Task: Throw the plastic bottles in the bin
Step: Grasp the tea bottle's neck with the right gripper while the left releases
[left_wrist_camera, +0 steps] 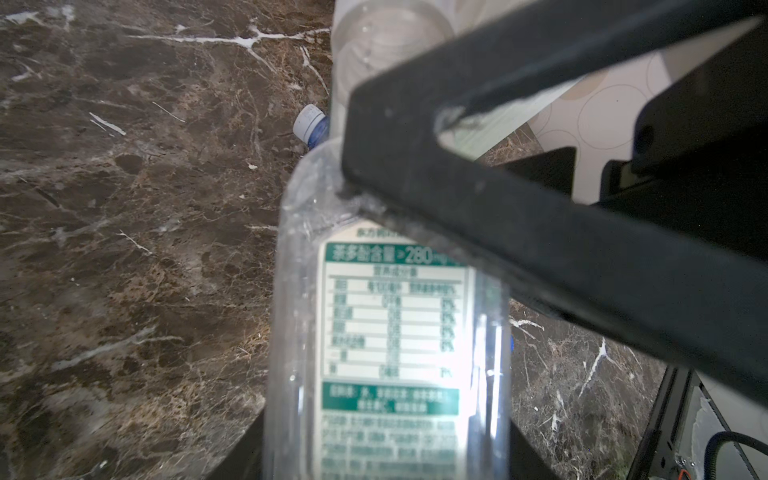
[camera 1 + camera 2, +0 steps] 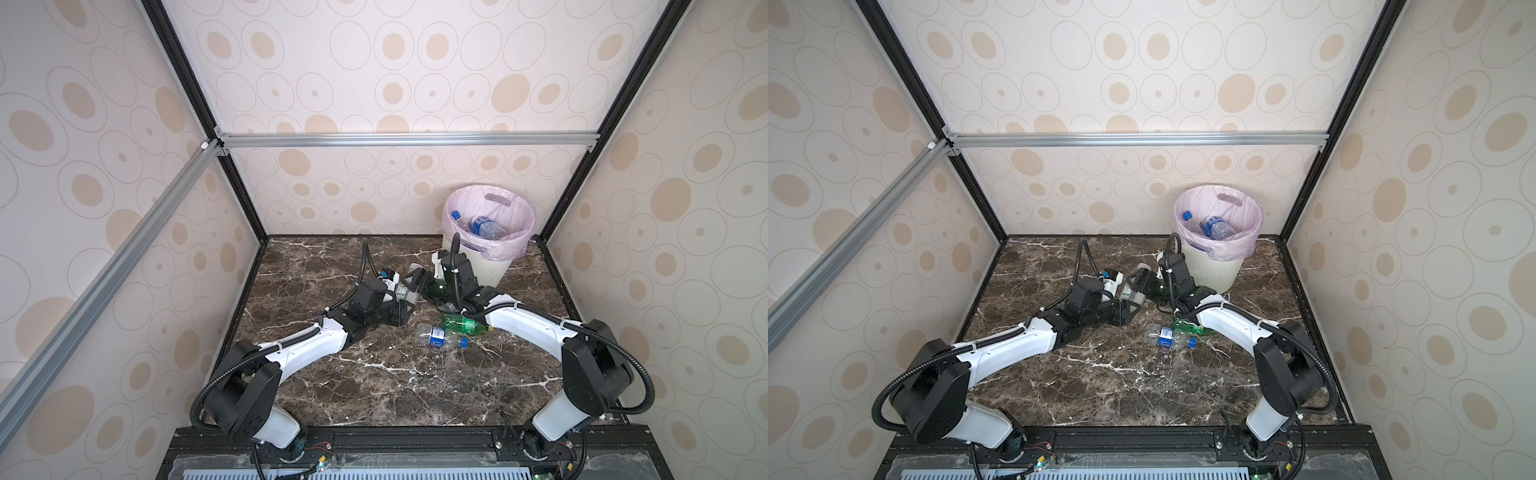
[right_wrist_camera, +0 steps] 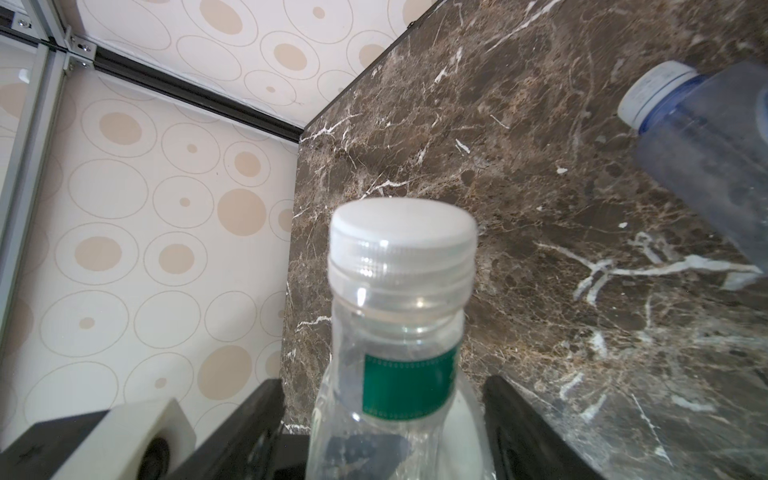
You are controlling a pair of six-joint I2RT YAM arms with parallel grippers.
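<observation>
Brown marble covers the table (image 2: 374, 374), closed in by cream walls (image 2: 415, 75) printed with tan ovals. Near the middle of both top views, a clear bottle (image 2: 405, 296) with a white cap and a green-and-white label lies between the two arms. The left pincer (image 2: 404, 306) is clamped on its body, and the label fills the lower centre of the left wrist view. The right pincer (image 2: 417, 282) straddles the neck end with a finger on each side. I cannot tell whether those fingers press on it.

A bluish bottle (image 2: 388, 275) lies just left of this pair. A dark green bottle (image 2: 437, 289) is partly hidden under the right arm. Lower, right of centre, a green bottle (image 2: 461, 324) and a blue-labelled bottle (image 2: 440, 337) lie on their sides, just beside each other. In the upper right corner of the table stands the bin (image 2: 494, 266), with blue-capped bottles (image 2: 484, 226) inside its pink bag.
</observation>
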